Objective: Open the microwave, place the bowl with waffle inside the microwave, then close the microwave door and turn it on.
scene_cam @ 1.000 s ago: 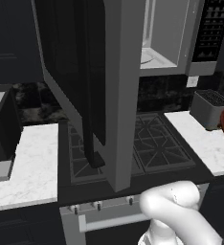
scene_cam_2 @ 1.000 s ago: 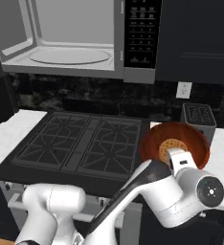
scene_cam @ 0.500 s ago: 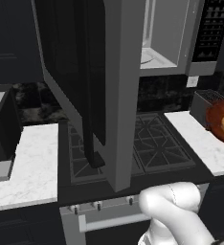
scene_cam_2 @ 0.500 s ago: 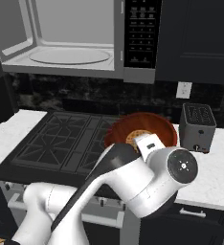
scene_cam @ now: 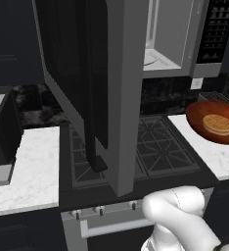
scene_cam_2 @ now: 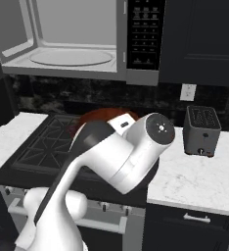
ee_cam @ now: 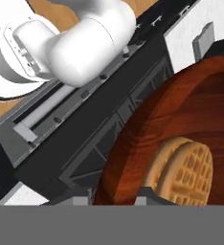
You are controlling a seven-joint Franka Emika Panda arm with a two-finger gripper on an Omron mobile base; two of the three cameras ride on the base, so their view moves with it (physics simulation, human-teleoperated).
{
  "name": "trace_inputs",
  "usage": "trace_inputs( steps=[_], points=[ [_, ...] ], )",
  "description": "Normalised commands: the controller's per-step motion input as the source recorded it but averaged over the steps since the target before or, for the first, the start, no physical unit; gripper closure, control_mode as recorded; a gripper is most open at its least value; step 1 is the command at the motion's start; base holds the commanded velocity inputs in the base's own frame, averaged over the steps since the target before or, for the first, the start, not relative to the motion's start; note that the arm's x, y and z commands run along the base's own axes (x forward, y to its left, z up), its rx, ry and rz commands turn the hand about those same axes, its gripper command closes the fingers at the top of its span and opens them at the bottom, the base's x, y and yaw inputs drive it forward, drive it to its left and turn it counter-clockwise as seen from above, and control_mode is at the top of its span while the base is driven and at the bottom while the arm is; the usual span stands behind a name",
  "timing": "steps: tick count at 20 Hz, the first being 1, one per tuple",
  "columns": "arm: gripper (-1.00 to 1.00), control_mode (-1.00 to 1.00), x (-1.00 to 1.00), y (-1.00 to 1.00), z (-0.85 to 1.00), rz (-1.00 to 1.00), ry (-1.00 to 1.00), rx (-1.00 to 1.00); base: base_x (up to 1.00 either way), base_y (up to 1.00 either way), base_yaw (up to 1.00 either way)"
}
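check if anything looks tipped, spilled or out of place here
The bowl is off the counter and tilted slightly, its inside visible to the left base camera, yet the waffle sits in it unspilled. The microwave door hangs wide open over the stove.

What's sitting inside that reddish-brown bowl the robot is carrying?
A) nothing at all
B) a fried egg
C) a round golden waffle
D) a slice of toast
C: a round golden-tan waffle with a grid pattern lies in the reddish-brown bowl, and the left base view shows the same disc in the bowl held up above the counter.
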Motion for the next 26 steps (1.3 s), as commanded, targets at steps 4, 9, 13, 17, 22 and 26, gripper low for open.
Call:
trace_inputs(
  steps=[4, 9, 13, 17, 22, 26],
  points=[
    [1.0, -1.0, 0.19, 0.79, 0.01, 0.2, -0.03, 0.06, 0.0, 0.0, 0.0],
    [1.0, -1.0, 0.14, 0.81, 0.11, 0.19, -0.09, 0.04, 0.0, 0.0, 0.0],
    [1.0, -1.0, 0.01, 0.71, 0.27, 0.15, -0.11, 0.0, 0.0, 0.0, 0.0],
    [1.0, -1.0, 0.0, 0.58, 0.51, 0.09, -0.14, 0.0, 0.0, 0.0, 0.0],
    [1.0, -1.0, -0.03, 0.43, 0.87, 0.02, -0.07, 0.0, 0.0, 0.0, 0.0],
    [1.0, -1.0, 0.0, 0.24, 0.85, 0.0, 0.0, 0.0, 0.0, 0.0, 0.0]
  ],
)
